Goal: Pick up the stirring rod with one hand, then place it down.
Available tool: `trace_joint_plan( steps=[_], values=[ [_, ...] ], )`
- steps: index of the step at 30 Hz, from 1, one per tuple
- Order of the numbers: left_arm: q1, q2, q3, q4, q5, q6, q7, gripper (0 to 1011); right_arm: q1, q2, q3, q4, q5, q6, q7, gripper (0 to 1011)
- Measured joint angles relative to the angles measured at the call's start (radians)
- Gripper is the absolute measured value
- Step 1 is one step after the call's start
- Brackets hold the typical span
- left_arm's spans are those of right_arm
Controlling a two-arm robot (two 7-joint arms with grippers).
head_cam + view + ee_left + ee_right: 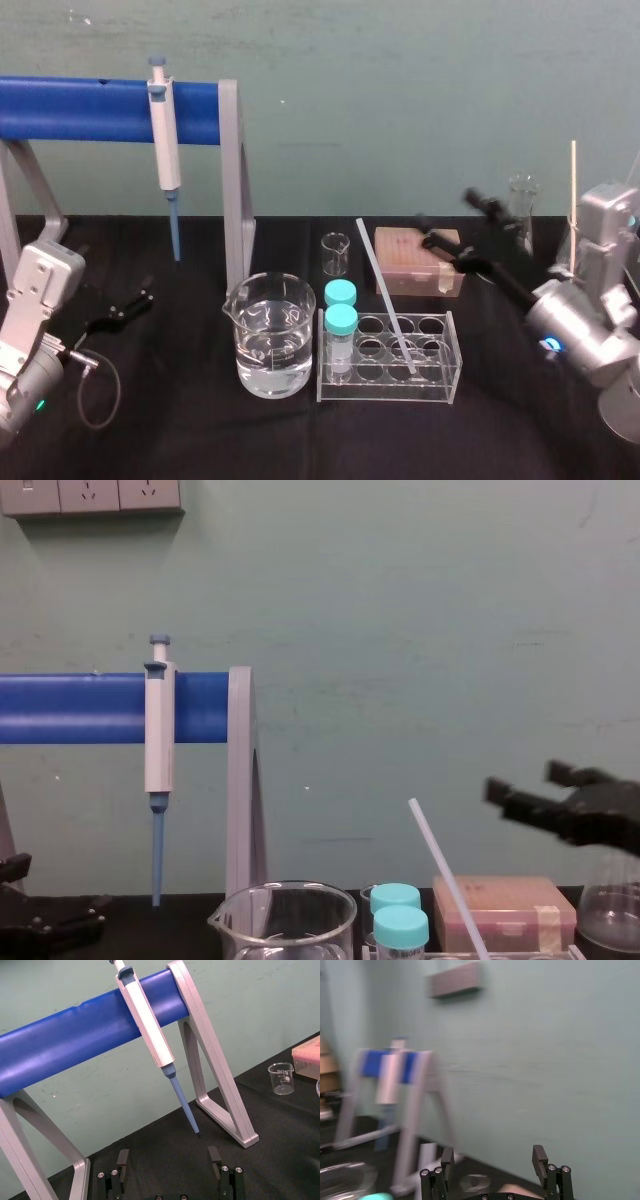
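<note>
- The stirring rod (pixel 386 296) stands slanted in the clear rack (pixel 440 385), in the middle of the black table (pixel 200 430).
- Its lower end sits in a well in the right part of the rack, in the near row. Its upper end leans to the far left and ends near the small empty beaker (pixel 334 254).
- In the chest view the rod (pixel 447 878) rises from the rack up to the left, with its top free in the air.
- The right gripper (pixel 447 218) hangs above the table, to the right of the rod and over the area of the pink box (pixel 400 262). It does not touch the rod.
- Its jaws are spread wide and nothing is between them, as seen in the right wrist view (pixel 493 1156) and in the chest view (pixel 520 783).
- The left gripper (pixel 135 303) is low at the left side of the table, near the foot of the stand. It is well apart from the rod.
- In the left wrist view the left gripper (pixel 168 1159) also has wide jaws that hold nothing.
- The large beaker (pixel 268 340) with clear liquid stands just to the left of the rack.
- Two vials with teal caps (pixel 341 320) stand in the left column of the rack.
- The white and blue pipette (pixel 165 150) hangs on the blue bar of the stand (pixel 80 108), at the far left.
- A glass flask (pixel 523 205) stands at the far right, behind the right arm.
</note>
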Motion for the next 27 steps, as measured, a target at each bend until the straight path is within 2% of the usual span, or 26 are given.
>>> trace_joint_plan(
  steps=[1, 2, 4, 7, 10, 16, 27],
  values=[
    [0.000, 0.000, 0.000, 0.000, 0.000, 0.000, 0.000, 1000, 0.000, 0.000, 0.000, 0.000, 0.000, 0.000, 0.000, 1002],
    [0.000, 0.000, 0.000, 0.000, 0.000, 0.000, 0.000, 1000, -0.022, 0.001, 0.024, -0.028, -0.021, 0.010, -0.065, 1003],
    [0.000, 0.000, 0.000, 0.000, 0.000, 0.000, 0.000, 1000, -0.049, 0.000, 0.055, -0.052, -0.046, 0.030, -0.150, 1003],
    [0.000, 0.000, 0.000, 0.000, 0.000, 0.000, 0.000, 1000, -0.076, -0.006, 0.081, -0.063, -0.071, 0.062, -0.228, 1003],
    [0.000, 0.000, 0.000, 0.000, 0.000, 0.000, 0.000, 1000, -0.091, -0.015, 0.096, -0.060, -0.082, 0.092, -0.268, 1003],
    [0.000, 0.000, 0.000, 0.000, 0.000, 0.000, 0.000, 1000, -0.100, -0.032, 0.104, -0.036, -0.094, 0.138, -0.293, 1003],
    [0.000, 0.000, 0.000, 0.000, 0.000, 0.000, 0.000, 1000, -0.099, -0.030, 0.103, -0.038, -0.093, 0.131, -0.292, 1003]
  ],
)
